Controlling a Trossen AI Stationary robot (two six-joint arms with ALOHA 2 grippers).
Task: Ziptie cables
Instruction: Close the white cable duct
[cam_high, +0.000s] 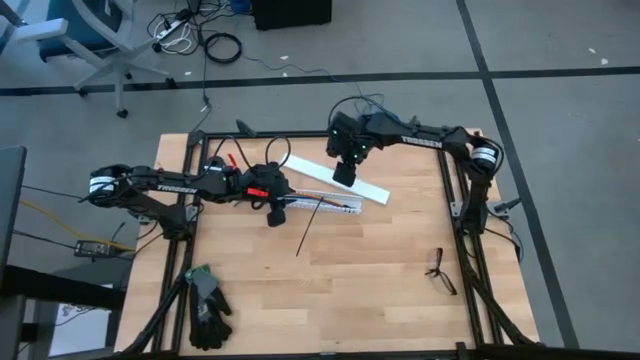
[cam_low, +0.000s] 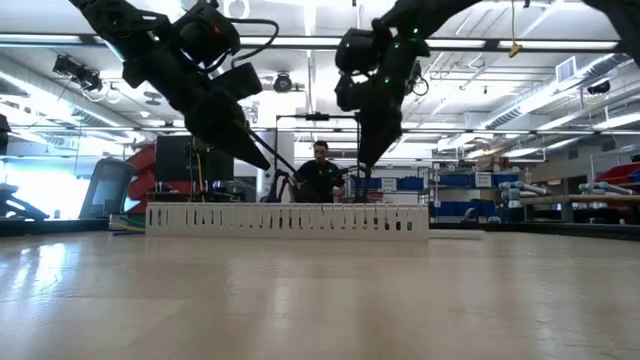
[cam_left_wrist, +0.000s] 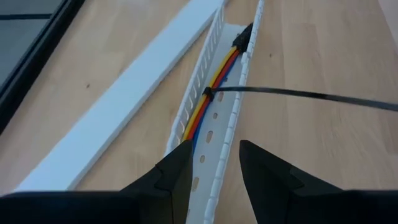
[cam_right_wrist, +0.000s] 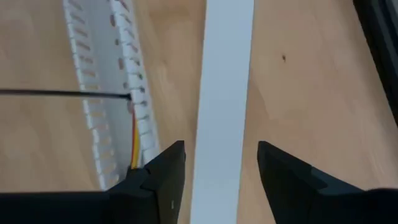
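Observation:
The cables (cam_left_wrist: 208, 106), yellow, red and blue wires, lie along the inside of a white slotted duct (cam_left_wrist: 214, 134) on the wooden table. The black ziptie (cam_left_wrist: 298, 95) is looped round them about halfway along the duct. Its long tail runs out sideways over the duct wall and across the table (cam_high: 308, 228). My left gripper (cam_left_wrist: 214, 162) stands open above the duct's left end (cam_high: 276, 215), one finger to each side, held off the table in the low view. My right gripper (cam_right_wrist: 221, 162) hangs open, pointing down, high over a flat white strip (cam_right_wrist: 224, 74) beside the duct.
The flat white strip (cam_high: 345, 182) lies slanted just beyond the duct. Dark spectacles (cam_high: 438, 270) lie near the right edge and dark gloves (cam_high: 207, 305) at the near left corner. Bare wood stretches across the near middle. A person (cam_low: 320, 170) sits in the room behind the table.

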